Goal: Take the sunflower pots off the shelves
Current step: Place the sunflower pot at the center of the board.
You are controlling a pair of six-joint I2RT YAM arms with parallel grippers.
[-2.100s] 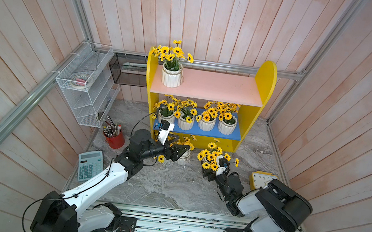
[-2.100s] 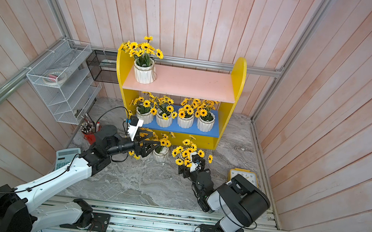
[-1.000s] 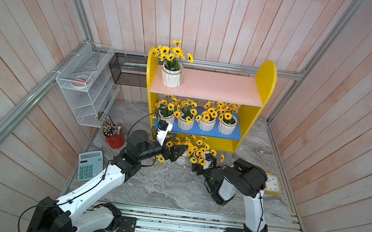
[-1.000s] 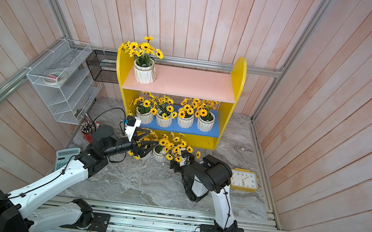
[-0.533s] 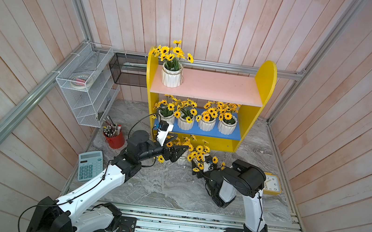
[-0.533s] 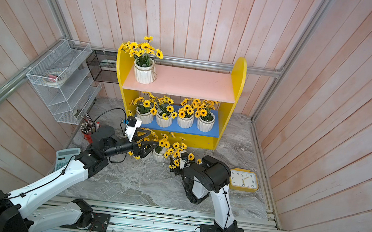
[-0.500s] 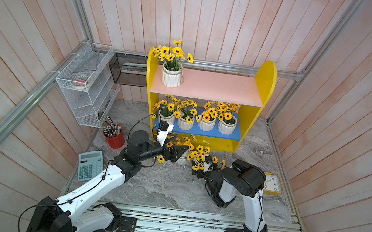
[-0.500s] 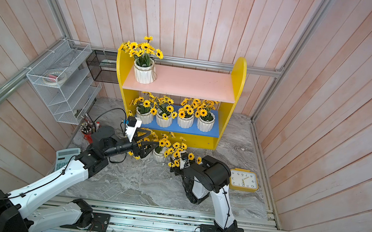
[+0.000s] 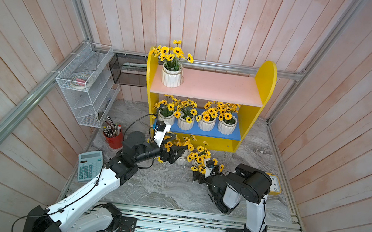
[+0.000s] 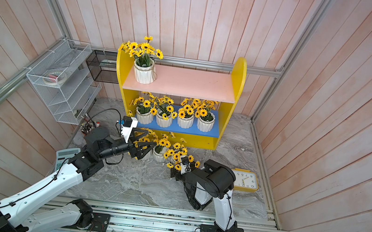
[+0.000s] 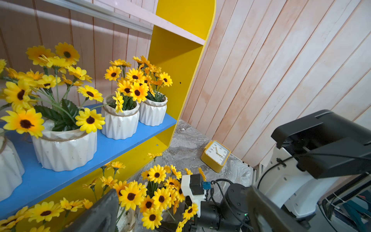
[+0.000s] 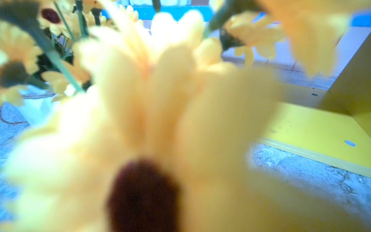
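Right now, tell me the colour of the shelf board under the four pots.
Blue; the lower board shows best in the left wrist view.

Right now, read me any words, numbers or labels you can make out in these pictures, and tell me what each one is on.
"8 7 6 5": numerals along one edge of the yellow clock face; its other numerals are too small to be sure of.
Calculator: key markings too small to read.
No other text shows.

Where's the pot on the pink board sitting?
In both top views the sunflower pot stands alone at the left end of the pink upper board, beside the yellow side panel, near the black mesh basket.
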